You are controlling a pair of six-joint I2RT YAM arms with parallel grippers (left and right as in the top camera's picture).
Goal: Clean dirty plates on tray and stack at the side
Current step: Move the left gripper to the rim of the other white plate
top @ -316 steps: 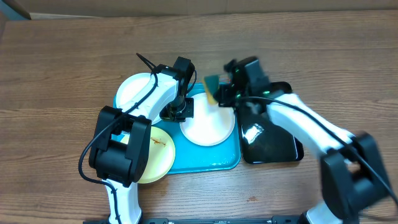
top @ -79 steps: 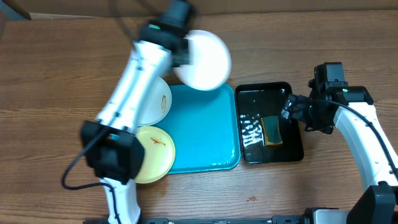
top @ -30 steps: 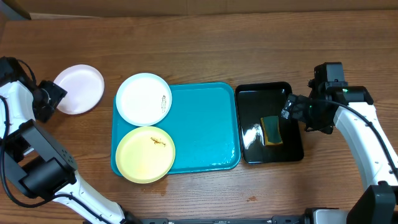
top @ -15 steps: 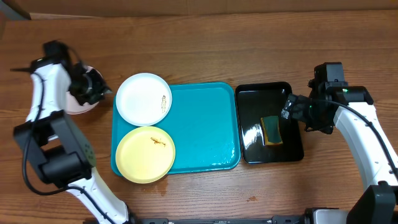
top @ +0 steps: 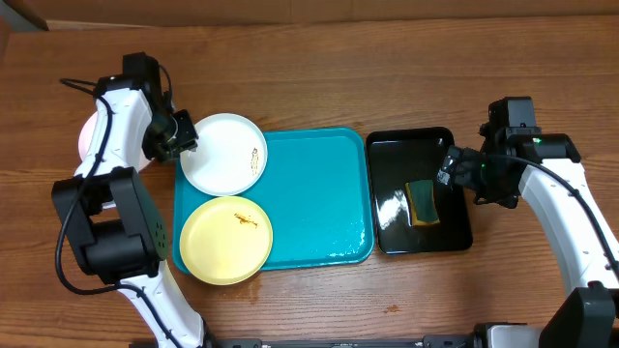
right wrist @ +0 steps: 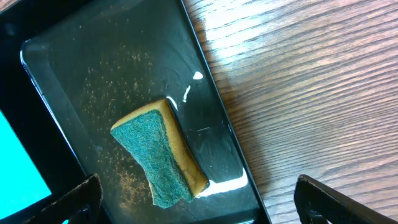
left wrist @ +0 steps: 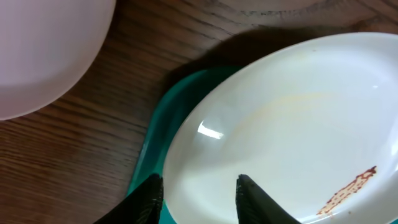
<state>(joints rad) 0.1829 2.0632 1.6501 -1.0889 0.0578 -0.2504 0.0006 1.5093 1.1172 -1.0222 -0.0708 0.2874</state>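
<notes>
White plate point(top: 222, 155), brown-orange smear point(top: 255, 157)

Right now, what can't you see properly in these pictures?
1. Plate on the table: overhead, the left arm covers most of it; the left wrist view cuts it off at its edges.
2. Left end effector: only its tips show, at the left wrist view's bottom edge; whether they touch the white plate is unclear.
3. Sponge: its underside is hidden in every view.
</notes>
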